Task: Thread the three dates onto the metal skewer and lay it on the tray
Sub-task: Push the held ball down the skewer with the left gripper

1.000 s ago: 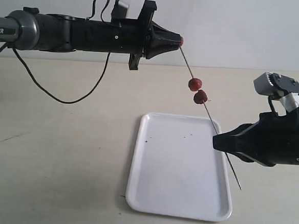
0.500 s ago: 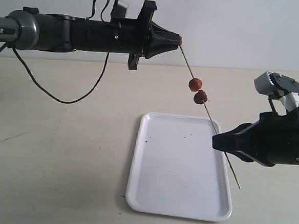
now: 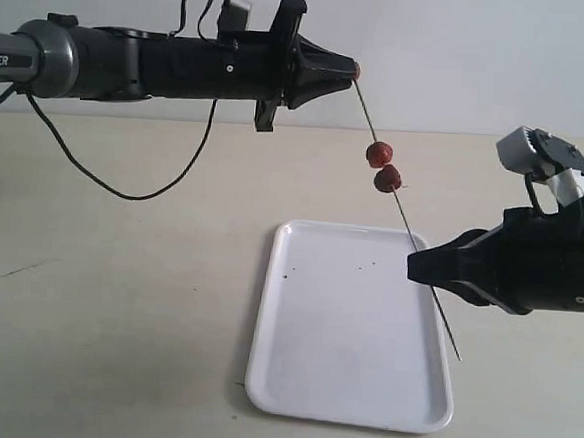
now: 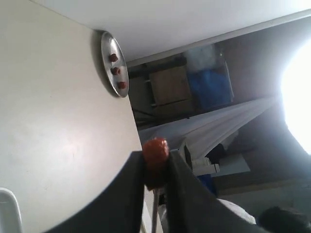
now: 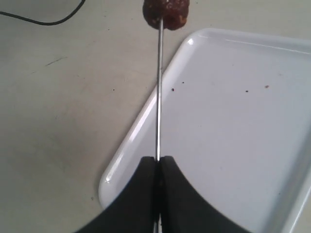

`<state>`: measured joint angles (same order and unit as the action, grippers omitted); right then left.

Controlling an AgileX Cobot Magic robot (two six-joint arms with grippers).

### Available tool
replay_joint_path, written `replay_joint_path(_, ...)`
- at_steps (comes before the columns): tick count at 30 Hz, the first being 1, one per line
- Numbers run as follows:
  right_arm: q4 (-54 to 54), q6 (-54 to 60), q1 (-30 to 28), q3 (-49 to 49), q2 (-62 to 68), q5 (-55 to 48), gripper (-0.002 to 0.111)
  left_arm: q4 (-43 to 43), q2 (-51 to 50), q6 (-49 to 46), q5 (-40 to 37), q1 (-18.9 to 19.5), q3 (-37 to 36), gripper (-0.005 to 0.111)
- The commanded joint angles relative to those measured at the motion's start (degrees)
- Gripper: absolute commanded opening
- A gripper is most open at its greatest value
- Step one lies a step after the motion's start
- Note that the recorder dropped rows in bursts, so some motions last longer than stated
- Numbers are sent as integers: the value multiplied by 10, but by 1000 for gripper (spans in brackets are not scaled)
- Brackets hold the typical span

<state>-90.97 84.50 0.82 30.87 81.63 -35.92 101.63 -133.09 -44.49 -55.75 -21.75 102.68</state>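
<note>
Reaching in from the upper left of the exterior view, the left claw (image 3: 353,74) is clamped on one date (image 4: 155,149), high above the pale worktop (image 3: 115,317). A black cable (image 3: 104,181) droops from that arm in a loop. From the clamped date a thin metal skewer (image 3: 405,215) slants down toward the right. A second date (image 3: 379,153) and a third date (image 3: 388,178) sit threaded on its upper part, one just under the other and close together. Below, at lower centre, the white tray (image 3: 291,379) lies flat on the worktop with only a few dark specks in it. From the right edge the right claw (image 3: 411,268) is pinched tight on the lower part of the skewer, above the tray's right rim, with the skewer's end poking out beneath it in the air.
</note>
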Motion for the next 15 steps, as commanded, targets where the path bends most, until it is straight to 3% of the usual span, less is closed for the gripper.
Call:
replay_joint_path(1, -21, 3, -1, 10, -1, -23, 0, -17, 4, -8, -24, -18, 0, 14)
replay_joint_path(15, -51, 20, -1, 20, -1, -32, 0, -17, 4, -34, -30, -53, 0, 14)
